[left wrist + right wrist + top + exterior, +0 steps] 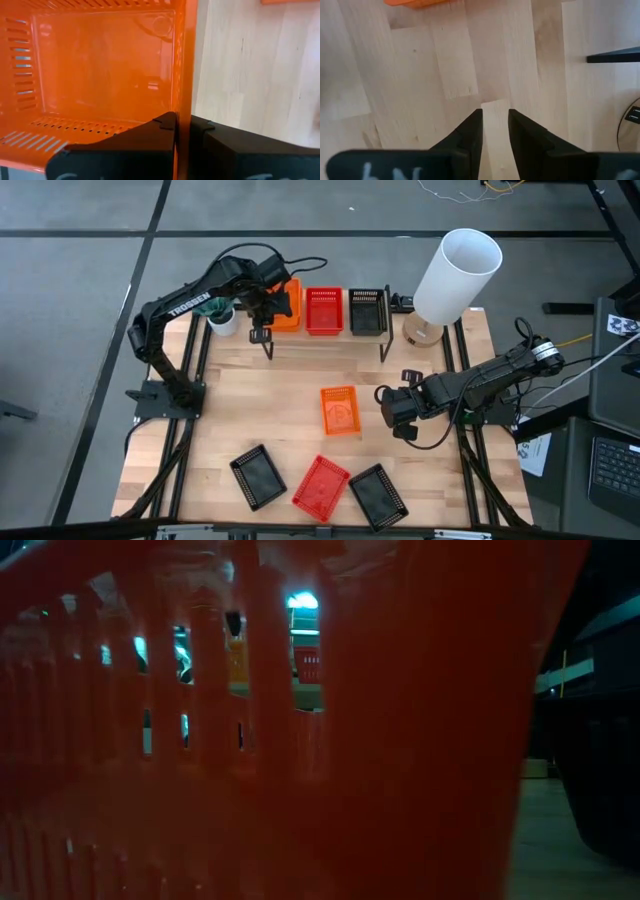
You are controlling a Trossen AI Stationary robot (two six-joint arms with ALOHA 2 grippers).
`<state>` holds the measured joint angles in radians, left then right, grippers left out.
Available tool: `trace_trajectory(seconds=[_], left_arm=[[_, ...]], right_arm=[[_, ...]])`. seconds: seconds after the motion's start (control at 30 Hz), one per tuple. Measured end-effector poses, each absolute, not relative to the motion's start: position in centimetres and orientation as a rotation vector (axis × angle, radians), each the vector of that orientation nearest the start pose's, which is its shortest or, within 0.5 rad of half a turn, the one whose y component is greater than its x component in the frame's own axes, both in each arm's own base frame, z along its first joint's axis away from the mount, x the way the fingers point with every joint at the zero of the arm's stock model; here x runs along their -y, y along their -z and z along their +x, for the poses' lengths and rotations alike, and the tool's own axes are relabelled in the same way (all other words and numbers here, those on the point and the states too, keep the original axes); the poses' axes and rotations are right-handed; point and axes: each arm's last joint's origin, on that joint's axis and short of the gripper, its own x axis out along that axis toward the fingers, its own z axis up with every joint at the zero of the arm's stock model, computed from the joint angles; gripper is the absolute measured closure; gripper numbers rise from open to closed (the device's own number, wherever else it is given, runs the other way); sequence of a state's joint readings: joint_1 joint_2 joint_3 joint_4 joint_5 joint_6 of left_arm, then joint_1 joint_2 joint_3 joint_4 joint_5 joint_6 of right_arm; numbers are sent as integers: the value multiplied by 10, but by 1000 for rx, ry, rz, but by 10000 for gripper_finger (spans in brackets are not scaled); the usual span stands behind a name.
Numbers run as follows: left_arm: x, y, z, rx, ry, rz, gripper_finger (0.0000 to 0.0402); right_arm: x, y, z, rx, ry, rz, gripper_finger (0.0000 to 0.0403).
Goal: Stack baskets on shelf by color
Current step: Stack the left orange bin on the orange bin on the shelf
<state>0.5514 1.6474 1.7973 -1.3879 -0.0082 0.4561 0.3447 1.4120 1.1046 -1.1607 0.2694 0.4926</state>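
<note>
On the shelf (325, 340) at the upper middle of the overhead frame sit three baskets in a row: an orange basket (287, 306) at the left end, a red basket (323, 311) in the middle, a black basket (367, 311) at the right. The left gripper (270, 304) is at the orange one, its fingers (150, 142) pinched tight on the basket's side wall — the wrist view shows the thin orange rim clamped between them.

Out on the table (260, 400) a second orange basket (339, 409) lies near the centre. Along the bottom edge lie a black basket (258, 476), a red basket (321, 486) and another black basket (378, 495), the last two touching or nearly so.

The right gripper (388, 408) hovers just right of the centre orange basket, jaws a little apart and holding nothing — only bare wood shows between them.

A white cylinder (456, 275) stands on a round wooden base right of the shelf. The level camera is blocked by what seems to be a red basket wall (330, 740).
</note>
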Motion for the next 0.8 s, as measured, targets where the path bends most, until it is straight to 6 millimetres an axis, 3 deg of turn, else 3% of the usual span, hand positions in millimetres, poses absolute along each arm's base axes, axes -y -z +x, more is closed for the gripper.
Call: trace_trajectory(seconds=[0.5,0.8], left_arm=[[-161,-372,261,-1264,-226,51,399],[-159,-372,263,-1301,-309,109,351]], right_arm=[[-74,-252,228,-1357,279,-32,311],[-74,-252,229,-1349,279,-26,311]])
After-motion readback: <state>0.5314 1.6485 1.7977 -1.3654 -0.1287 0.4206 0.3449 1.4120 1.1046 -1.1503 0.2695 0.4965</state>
